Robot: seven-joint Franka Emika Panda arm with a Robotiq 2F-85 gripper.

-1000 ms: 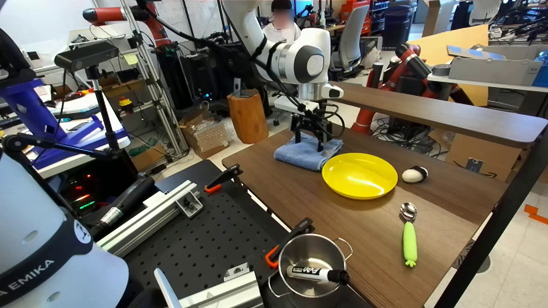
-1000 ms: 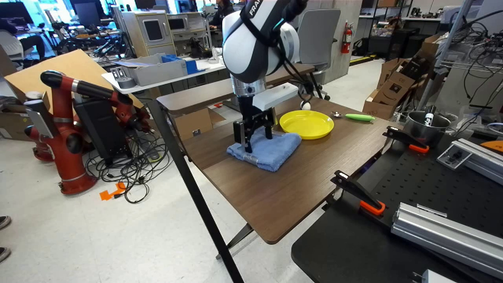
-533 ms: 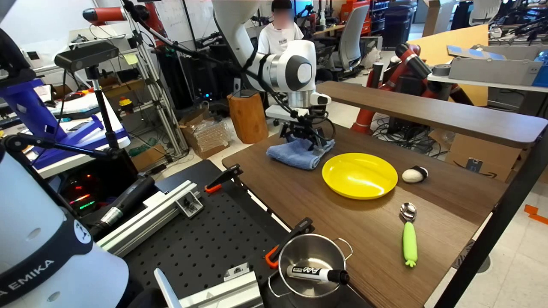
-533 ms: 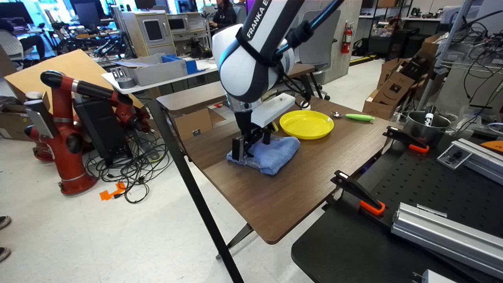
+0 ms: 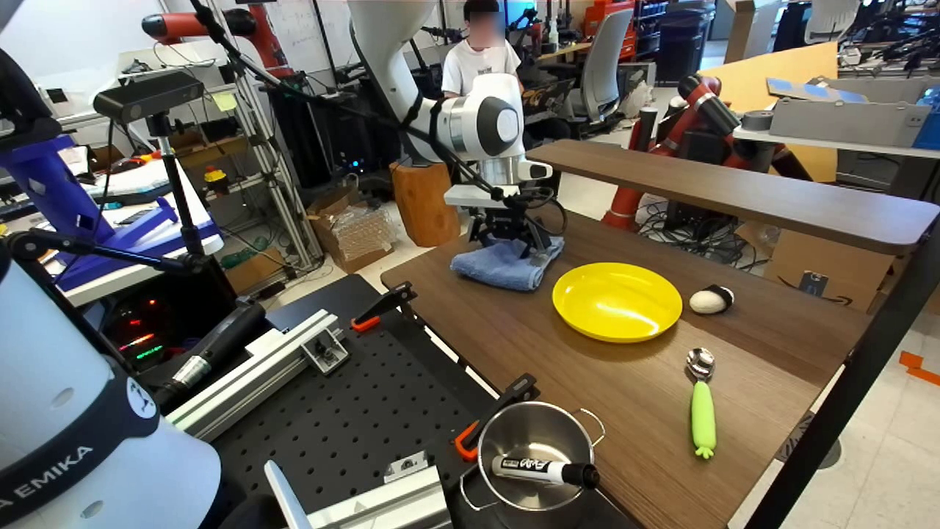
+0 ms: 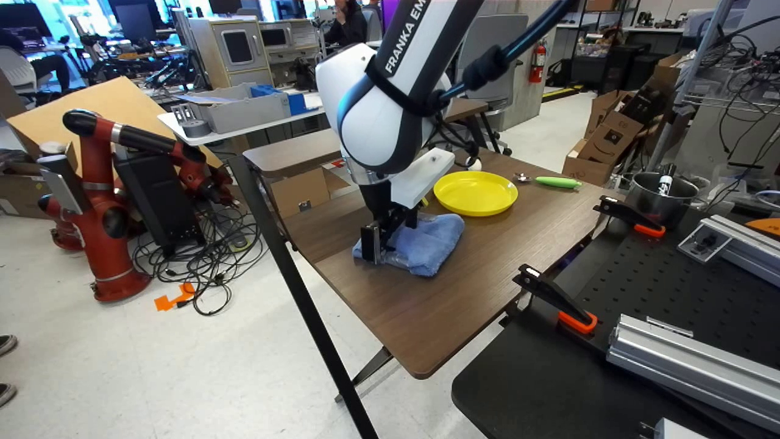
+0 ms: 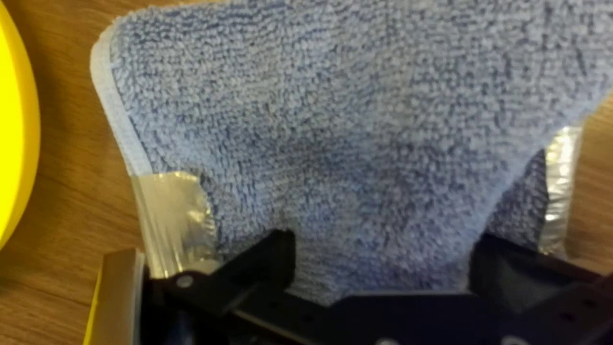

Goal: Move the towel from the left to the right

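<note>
The blue folded towel (image 5: 507, 275) lies rumpled on the brown table, beside the yellow bowl, and shows also in an exterior view (image 6: 434, 244). In the wrist view the towel (image 7: 325, 115) fills most of the picture, with shiny tape-like strips at its sides. My gripper (image 5: 503, 248) points down and presses into the towel; it shows also in an exterior view (image 6: 393, 239). In the wrist view the gripper (image 7: 382, 237) has its fingers wide apart, with towel cloth lying between them. The fingertips are partly sunk in the cloth and one finger shows down to about its tip in an exterior view.
The yellow bowl (image 5: 617, 301) stands close to the towel. A white and black ball-like object (image 5: 711, 300), a green-handled spoon (image 5: 703, 411) and a metal pot (image 5: 536, 455) holding a marker lie beyond. A raised brown shelf (image 5: 720, 187) runs along the table's far side.
My gripper has moved lower and, in an exterior view, leftward away from the bowl. The towel has slid the same way with it and become more rumpled. The bowl has not moved.
</note>
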